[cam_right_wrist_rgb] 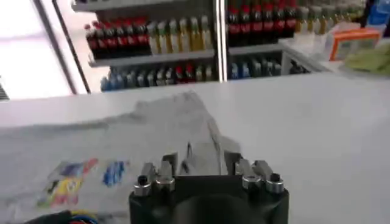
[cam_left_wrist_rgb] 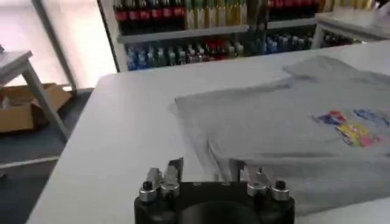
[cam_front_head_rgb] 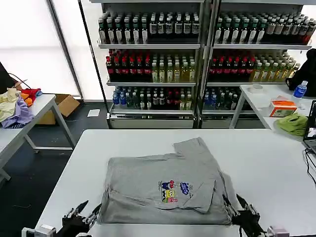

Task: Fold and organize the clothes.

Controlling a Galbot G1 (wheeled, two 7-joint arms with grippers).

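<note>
Two spread grippers, left [cam_front_head_rgb: 81, 215] and right [cam_front_head_rgb: 242, 213], flank shirt [cam_front_head_rgb: 163, 180] near hem; mid-fold; next: pinch both hem corners.

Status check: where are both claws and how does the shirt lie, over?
Left claw open, at the shirt's near left corner. Right claw open, at near right corner. Grey shirt partly folded, flat on white table, print up. Nothing in the way.

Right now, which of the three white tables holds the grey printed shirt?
The near table, where the shirt lies; the left table holds coloured cloths, the right table a box.
</note>
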